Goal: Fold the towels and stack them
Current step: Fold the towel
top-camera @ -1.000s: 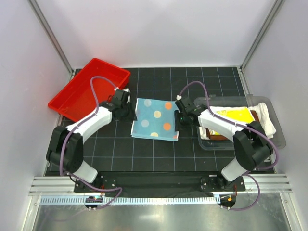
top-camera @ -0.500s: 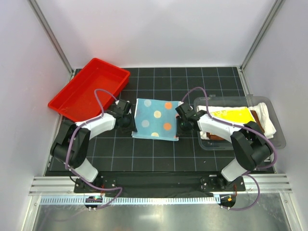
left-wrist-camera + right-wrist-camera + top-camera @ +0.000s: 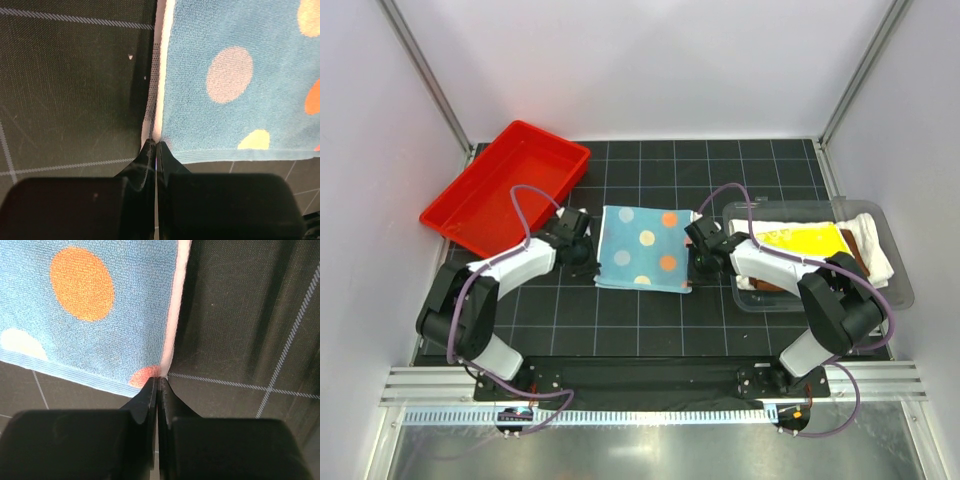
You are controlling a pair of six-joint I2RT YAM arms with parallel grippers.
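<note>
At left, left gripper (image 3: 155, 144) pinched shut on the near-left corner of the light-blue towel (image 3: 642, 248) — spread flat at centre; at right, right gripper (image 3: 158, 380) clamped on the near-right corner. Looks soft, light, limp — handles best by corners.

The desk (image 3: 650, 320) is covered by a black mat ruled with a thin white grid and ends in a metal rail (image 3: 640, 385) along its near edge. Three things lie directly on it. A red plastic tray (image 3: 510, 180) sits askew at the far left corner, its left side reaching past the mat's edge. A light-blue spotted towel (image 3: 642, 247), dotted orange, white and yellow, lies flat in the middle, with a white hem showing along its side edges. A clear plastic bin (image 3: 890, 290) stands at the right, apart from the towel.
</note>
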